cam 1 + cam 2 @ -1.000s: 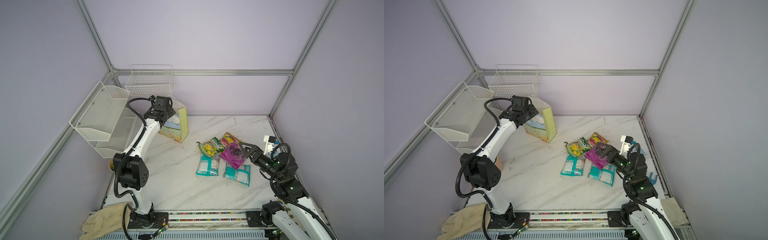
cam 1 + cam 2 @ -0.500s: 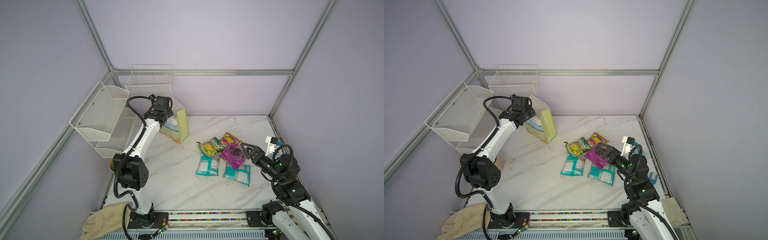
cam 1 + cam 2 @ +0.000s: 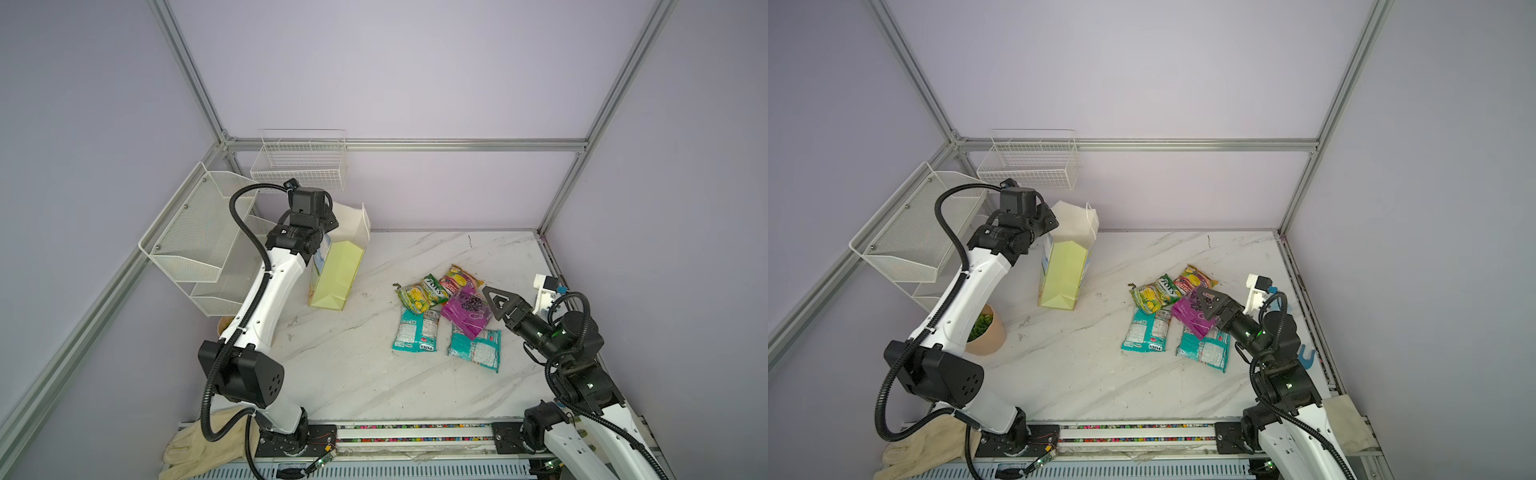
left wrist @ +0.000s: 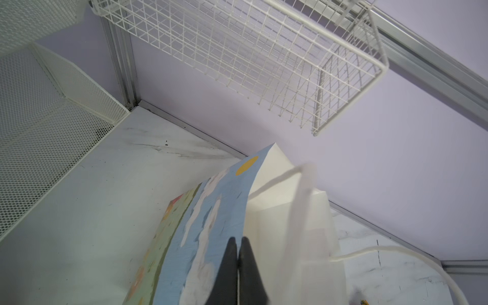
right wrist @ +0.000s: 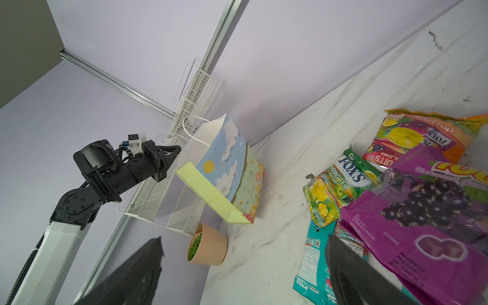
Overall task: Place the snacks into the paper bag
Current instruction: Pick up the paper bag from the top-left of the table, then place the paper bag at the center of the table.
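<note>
The paper bag (image 3: 338, 270) (image 3: 1065, 270) stands tilted at the back left of the marble table, its mouth open. My left gripper (image 4: 239, 241) (image 3: 330, 224) is shut on the top edge of its sky-print face (image 4: 216, 200). The snacks lie in a cluster at the right: a magenta packet (image 3: 465, 311) (image 5: 427, 237), a green-yellow one (image 3: 422, 293), an orange-pink one (image 3: 457, 280) and two teal-white ones (image 3: 417, 330) (image 3: 476, 347). My right gripper (image 3: 496, 301) (image 5: 244, 239) hangs open high above the table near the magenta packet's right edge, holding nothing.
A white wire basket (image 3: 301, 160) hangs on the back wall above the bag. A mesh shelf (image 3: 195, 237) is fixed to the left wall. A small potted plant (image 3: 984, 328) stands by the left arm. A glove (image 3: 195, 449) lies at the front rail.
My left gripper's jaws have closed on the bag's top edge, and the bag now leans a little. The right gripper has kept still and stays open.
</note>
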You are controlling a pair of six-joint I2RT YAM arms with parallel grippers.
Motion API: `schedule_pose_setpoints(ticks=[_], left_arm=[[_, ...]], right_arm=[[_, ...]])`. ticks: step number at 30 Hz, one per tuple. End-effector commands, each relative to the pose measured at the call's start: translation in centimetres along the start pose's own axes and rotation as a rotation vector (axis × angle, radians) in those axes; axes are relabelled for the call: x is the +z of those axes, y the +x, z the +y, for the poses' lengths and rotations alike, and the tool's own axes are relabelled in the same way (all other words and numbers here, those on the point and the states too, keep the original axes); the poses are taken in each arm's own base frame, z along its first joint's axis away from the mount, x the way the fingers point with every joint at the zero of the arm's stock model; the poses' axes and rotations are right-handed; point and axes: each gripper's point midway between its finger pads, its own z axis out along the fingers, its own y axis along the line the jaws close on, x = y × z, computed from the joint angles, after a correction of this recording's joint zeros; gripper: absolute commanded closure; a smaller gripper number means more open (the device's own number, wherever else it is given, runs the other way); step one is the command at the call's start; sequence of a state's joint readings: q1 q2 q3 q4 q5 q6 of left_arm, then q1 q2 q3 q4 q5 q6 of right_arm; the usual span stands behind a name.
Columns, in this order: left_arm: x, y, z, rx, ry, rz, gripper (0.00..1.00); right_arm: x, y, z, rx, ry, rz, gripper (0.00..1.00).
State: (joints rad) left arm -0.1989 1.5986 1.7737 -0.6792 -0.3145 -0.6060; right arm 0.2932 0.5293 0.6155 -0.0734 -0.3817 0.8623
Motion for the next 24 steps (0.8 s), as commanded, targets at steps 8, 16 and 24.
schedule_pose_setpoints(ticks=[8,16,24], left_arm=[[-3.1,3.4,1.6,0.110,0.075,0.094,1.00],[-5.4,5.2,0.4,0.139,0.221,0.131,0.99],[-7.8,7.3,0.0,0.137,0.341,0.175,0.99]], right_arm=[[-0.7,-0.3,0.9,0.011,-0.018,-0.015,0.03],[-0.5,-0.5,1.3,0.023,-0.035,-0.017,0.03],[-1.0,-0.9,2.0,0.022,-0.047,-0.030,0.03]])
